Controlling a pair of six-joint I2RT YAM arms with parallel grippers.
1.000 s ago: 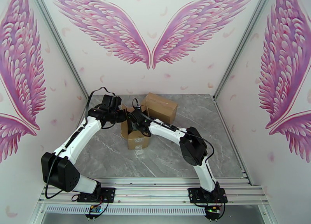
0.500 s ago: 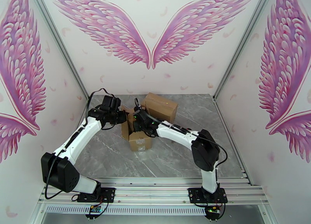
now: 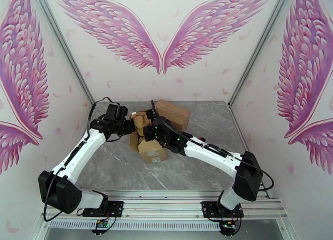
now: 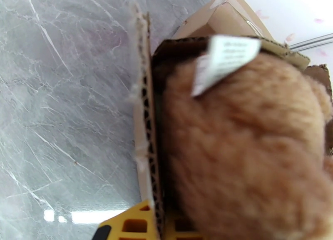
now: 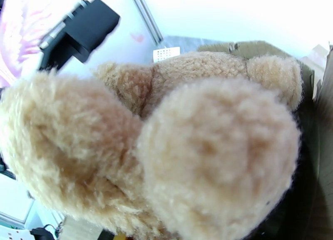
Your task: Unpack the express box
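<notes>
On grey table (image 3: 200, 170), left claw (image 3: 128, 125) pinches cardboard box (image 3: 153, 151); right claw (image 3: 149, 122) grips fluffy tan plush (image 3: 139, 120).

A plush toy (image 3: 140, 121) now rises out of the open box (image 3: 152, 151), lifted by the right hand (image 3: 149, 127), whose elbow has swung far right.

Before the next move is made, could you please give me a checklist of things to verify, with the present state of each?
1. Left end effector clamps the open box wall: ok, the wall sits between its fingers.
2. Right end effector holds the plush toy: ok, toy is up at the box mouth.
3. Toy clear of box: not ok, fur lies inside the wall.
4. Toy's tag free of cardboard: cannot tell.
5. Bare table for putting the toy down: ok, right of the box.
</notes>
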